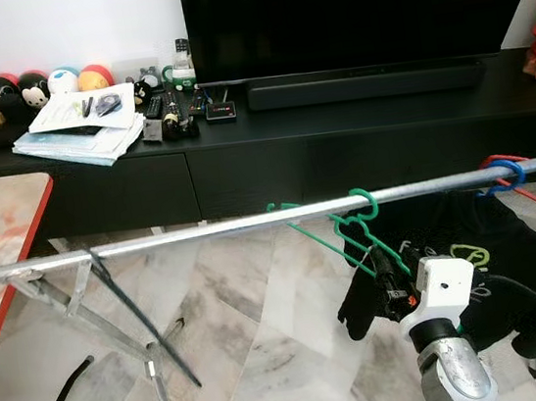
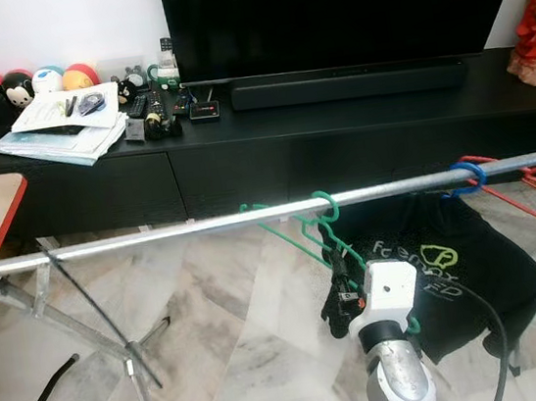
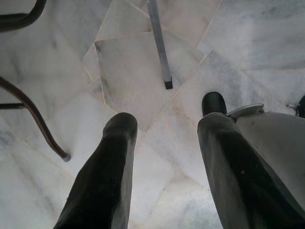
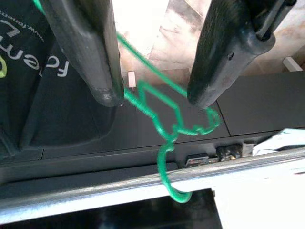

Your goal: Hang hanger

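Right gripper (image 4: 152, 98) hovers with its 2 black fingers (image 4: 90, 57) spread, released, just below the thin green wire hanger (image 1: 352, 234), whose hook loops over the long silver metal rail (image 1: 203, 231). Behind hangs a black printed T-shirt (image 2: 455, 270); farther back, a black TV cabinet (image 1: 339, 137). Left gripper (image 3: 164, 162) points down at marble floor (image 3: 133, 76), fingers parted.

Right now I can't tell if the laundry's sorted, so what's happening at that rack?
The robot's right tool is at the green hanger in front of a black shirt. The hanger's hook is already over the metal rail, and the fingers stand open on either side of its wire. The left tool hangs idle, open above the marble floor.
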Robot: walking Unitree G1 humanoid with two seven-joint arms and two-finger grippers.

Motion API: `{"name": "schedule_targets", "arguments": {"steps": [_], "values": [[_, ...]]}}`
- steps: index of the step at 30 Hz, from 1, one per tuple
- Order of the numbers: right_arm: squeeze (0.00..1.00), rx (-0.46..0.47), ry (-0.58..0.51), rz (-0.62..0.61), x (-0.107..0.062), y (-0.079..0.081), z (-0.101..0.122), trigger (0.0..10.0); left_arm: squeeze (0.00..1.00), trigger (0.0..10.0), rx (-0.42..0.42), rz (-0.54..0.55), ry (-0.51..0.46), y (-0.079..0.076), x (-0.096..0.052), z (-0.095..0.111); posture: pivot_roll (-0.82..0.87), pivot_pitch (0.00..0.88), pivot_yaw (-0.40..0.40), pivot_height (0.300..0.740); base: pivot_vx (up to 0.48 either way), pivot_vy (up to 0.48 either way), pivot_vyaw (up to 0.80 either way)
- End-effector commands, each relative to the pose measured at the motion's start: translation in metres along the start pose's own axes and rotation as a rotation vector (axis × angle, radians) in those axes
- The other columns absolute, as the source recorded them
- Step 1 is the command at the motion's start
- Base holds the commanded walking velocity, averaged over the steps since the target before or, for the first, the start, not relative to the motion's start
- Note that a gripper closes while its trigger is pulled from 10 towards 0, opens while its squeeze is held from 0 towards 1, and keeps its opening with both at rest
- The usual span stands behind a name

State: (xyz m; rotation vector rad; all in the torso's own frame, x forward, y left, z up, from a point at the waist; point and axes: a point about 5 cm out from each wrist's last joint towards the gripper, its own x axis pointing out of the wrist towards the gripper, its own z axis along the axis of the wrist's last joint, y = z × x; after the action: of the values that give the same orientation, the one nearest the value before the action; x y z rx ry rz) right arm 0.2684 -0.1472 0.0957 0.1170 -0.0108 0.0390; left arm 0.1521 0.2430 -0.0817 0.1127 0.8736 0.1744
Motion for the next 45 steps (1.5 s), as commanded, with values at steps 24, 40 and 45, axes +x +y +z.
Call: {"name": "schedule_targets", "arguments": {"steps": [24,40,45], "values": [[0.00,-0.009,0.017,-0.032,-0.0011,-0.0038,-0.0045,10.0,0.00,10.0,-0.016,-0.001,0.048,0.0026,-0.0033,-0.0120,-0.04,0.098,0.011,0.740,-0.296,0.000,0.00],[0.00,0.004,0.030,-0.048,-0.0010,-0.0045,-0.0067,10.0,0.00,10.0,-0.009,-0.002,0.045,0.0003,-0.0030,-0.0113,-0.03,0.106,0.010,0.740,-0.019,0.000,0.00],[0.00,0.016,0.054,-0.056,-0.0010,-0.0053,-0.0104,10.0,0.00,10.0,-0.012,-0.012,0.047,-0.0012,-0.0028,-0.0111,-0.03,0.108,0.009,0.740,0.000,0.000,-0.64]]}}
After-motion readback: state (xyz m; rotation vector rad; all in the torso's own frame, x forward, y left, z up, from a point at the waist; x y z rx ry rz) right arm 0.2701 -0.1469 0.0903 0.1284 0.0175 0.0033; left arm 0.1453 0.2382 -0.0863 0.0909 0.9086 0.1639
